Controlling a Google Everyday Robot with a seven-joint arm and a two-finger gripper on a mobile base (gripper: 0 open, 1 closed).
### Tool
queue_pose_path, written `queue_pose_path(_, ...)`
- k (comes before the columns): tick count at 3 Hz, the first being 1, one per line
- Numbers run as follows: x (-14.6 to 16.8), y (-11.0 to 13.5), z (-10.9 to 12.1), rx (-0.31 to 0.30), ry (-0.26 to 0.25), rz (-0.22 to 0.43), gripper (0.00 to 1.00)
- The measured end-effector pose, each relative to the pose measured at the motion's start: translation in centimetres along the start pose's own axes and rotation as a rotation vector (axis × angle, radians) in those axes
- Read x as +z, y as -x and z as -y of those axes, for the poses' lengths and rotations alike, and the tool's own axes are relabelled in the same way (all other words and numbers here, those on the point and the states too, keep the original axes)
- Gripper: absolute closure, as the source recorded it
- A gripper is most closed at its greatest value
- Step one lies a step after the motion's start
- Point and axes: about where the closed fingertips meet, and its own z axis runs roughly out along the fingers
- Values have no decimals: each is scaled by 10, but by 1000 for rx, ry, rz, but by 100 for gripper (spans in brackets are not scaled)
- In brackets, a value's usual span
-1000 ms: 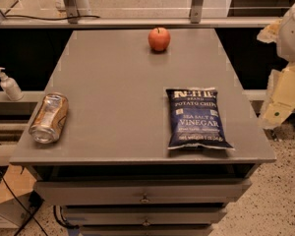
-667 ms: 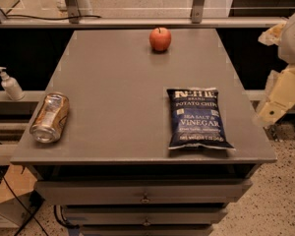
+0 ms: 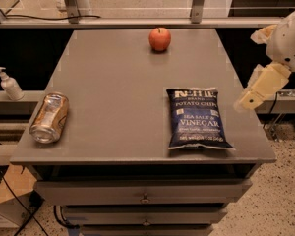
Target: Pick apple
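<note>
the pincer [image 3: 255, 90] hangs right of the table [image 3: 113, 82], its arm [image 3: 290, 38] cut off by the right edge.

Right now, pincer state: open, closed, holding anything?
Pincer: past the table's right edge, near the chip bag; it is open. The apple sits on the table's far side, ungrasped.

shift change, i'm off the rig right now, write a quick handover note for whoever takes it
Gripper: in the air off the table's right side, to the right of the chip bag, touching nothing on the table.
Apple: upright at the far edge of the table, near the middle, untouched, with bare tabletop around it.
Also on the table: the chip bag lying flat at front right, and a can on its side at front left.
Done: nothing yet; the apple is not grasped.
Left: reach across to the far edge, grasp the apple, lift it.
</note>
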Motion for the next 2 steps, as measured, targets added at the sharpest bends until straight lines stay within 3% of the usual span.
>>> queue_pose_path(1,36,10,33,55,-10,119,0)
queue_pose_path(2,38,11,36,60,-11,129,0)
